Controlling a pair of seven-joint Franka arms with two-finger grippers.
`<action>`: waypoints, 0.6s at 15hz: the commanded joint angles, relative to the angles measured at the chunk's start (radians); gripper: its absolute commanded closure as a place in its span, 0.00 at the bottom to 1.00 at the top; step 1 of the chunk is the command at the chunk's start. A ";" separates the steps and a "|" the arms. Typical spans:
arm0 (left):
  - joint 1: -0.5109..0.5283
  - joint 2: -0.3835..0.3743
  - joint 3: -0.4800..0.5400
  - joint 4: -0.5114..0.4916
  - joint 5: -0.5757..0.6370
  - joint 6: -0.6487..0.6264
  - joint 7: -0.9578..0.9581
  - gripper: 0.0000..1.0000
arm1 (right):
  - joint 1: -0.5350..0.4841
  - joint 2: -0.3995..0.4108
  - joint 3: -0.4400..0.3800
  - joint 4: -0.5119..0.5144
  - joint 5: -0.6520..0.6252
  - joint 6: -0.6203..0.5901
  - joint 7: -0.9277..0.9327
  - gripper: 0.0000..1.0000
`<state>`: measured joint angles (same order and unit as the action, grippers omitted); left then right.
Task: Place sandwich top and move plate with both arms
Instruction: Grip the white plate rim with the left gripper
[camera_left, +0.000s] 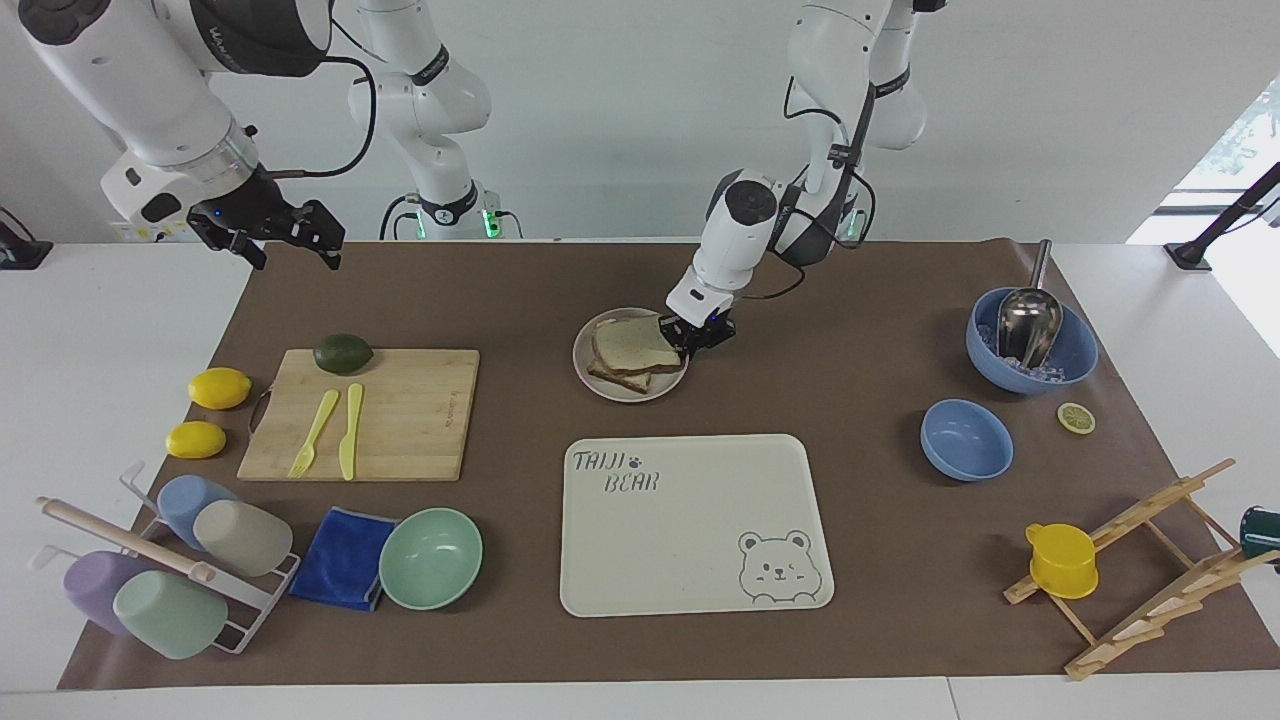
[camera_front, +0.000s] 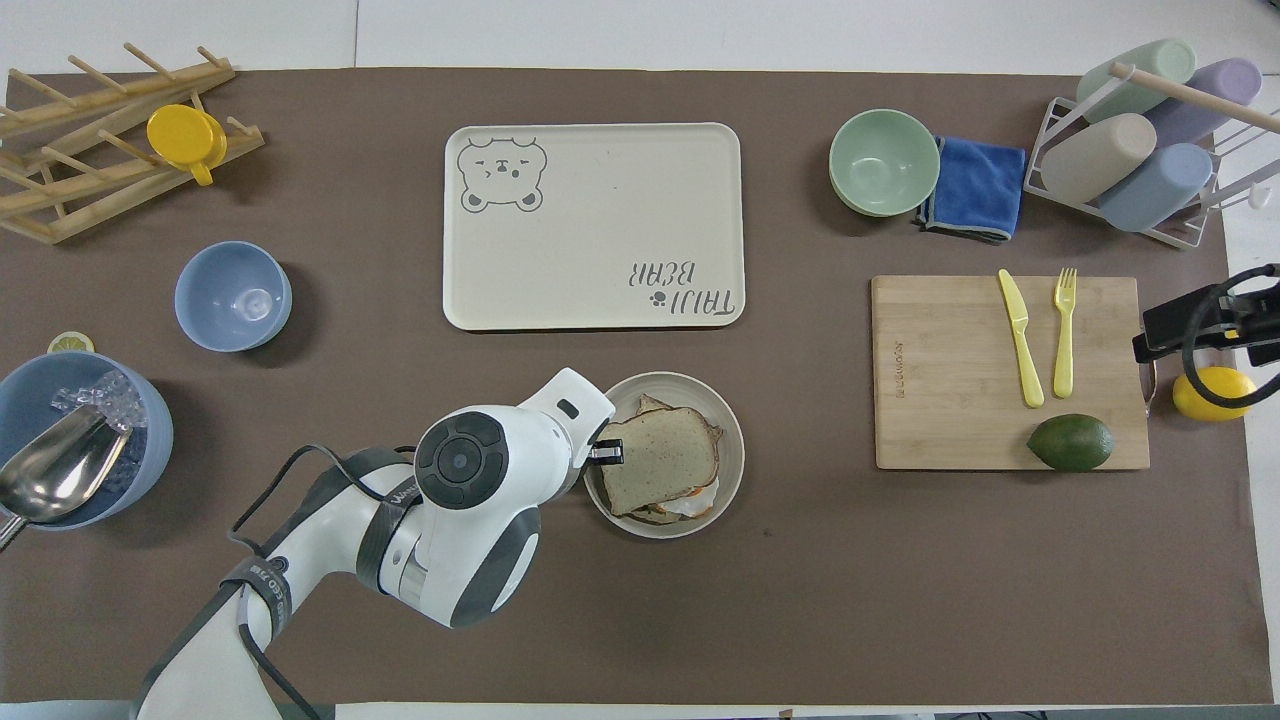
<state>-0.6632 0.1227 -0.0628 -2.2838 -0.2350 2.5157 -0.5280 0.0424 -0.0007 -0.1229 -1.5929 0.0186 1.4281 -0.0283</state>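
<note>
A: Stuff right by the left pincer (camera_left: 690, 341): small round beige-grey plate (camera_left: 590, 375) looks like matt plastic or ceramic, can't tell which. The speckled bread slice with brown crust (camera_left: 632, 345) on it is rough and porous.

B: Yeah, and the brown table cover (camera_left: 850, 540) under the pincer is matt, paper-like. Cream bear-printed tray (camera_left: 690, 540) near it is smooth with a slight sheen. Well away from it, the shiny metal scoop (camera_left: 1027, 320) is glossy, the pale bamboo cutting board (camera_left: 400, 420) is matt wood, and the blue folded cloth (camera_left: 343, 556) is fuzzy.

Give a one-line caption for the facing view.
Left gripper shut on the plate rim beside the sandwich top; right gripper waits open.
</note>
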 joint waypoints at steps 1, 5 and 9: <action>-0.012 0.014 0.014 0.001 -0.010 0.012 0.000 1.00 | -0.007 -0.013 0.003 -0.010 0.018 -0.008 -0.002 0.00; -0.003 0.015 0.014 0.007 -0.010 0.002 0.000 1.00 | -0.007 -0.013 0.002 -0.010 0.018 -0.009 -0.002 0.00; 0.020 -0.003 0.014 0.058 -0.012 -0.081 0.002 1.00 | -0.007 -0.013 0.002 -0.010 0.020 -0.009 -0.002 0.00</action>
<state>-0.6611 0.1221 -0.0581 -2.2718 -0.2380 2.5048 -0.5281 0.0424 -0.0007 -0.1229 -1.5929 0.0186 1.4281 -0.0283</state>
